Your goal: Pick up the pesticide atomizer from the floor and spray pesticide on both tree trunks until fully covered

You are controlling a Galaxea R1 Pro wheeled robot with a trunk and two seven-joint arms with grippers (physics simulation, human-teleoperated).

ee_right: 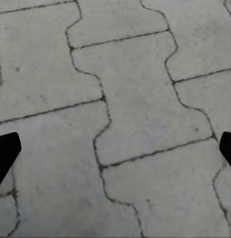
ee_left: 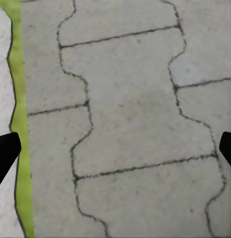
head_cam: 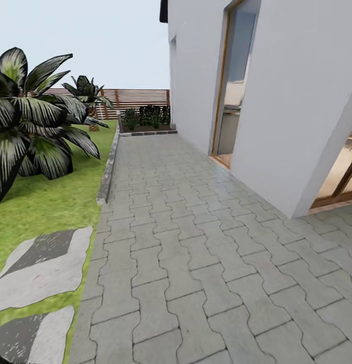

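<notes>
Nothing looks done: both grippers, left gripper (ee_left: 115, 148) and right gripper (ee_right: 115, 148), hang spread and empty over paving (head_cam: 196, 242); lawn (head_cam: 49, 202) at nine o'clock

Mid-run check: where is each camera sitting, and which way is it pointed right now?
Head: on the head, facing forward and down along the paved path beside the house wall, lawn on the left.
Left wrist: looks down at pavers and a grass strip; fingertips at the edges.
Right wrist: looks down at pavers; fingertips showing.
Shared: all see the pavers.
</notes>
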